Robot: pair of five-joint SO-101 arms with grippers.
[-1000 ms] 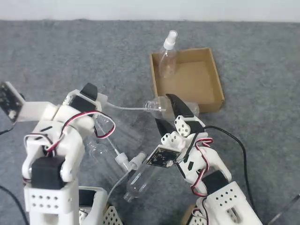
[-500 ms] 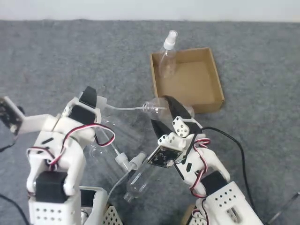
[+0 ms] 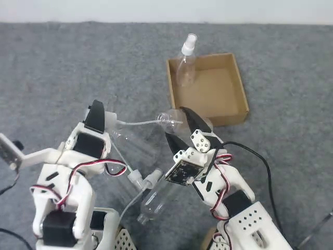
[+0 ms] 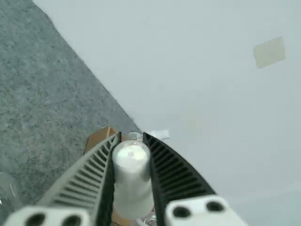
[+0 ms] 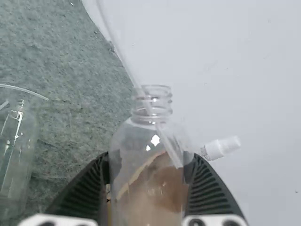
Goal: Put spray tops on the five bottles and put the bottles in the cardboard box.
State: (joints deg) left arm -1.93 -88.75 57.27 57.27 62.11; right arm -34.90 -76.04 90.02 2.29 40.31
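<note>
The spray top (image 4: 131, 174) is pinched by the left gripper (image 4: 130, 141), and its dip tube (image 3: 140, 121) is laid nine-to-three in the high view. At its three o'clock, the bottle (image 5: 146, 188) is clamped by the right gripper (image 5: 149, 160). The tube tip seems to be inside the neck.

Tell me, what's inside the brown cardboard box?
One clear plastic bottle with a white spray top sits in a far corner of the brown cardboard box. The clear bottle in the right gripper covers part of the near edge.
</note>
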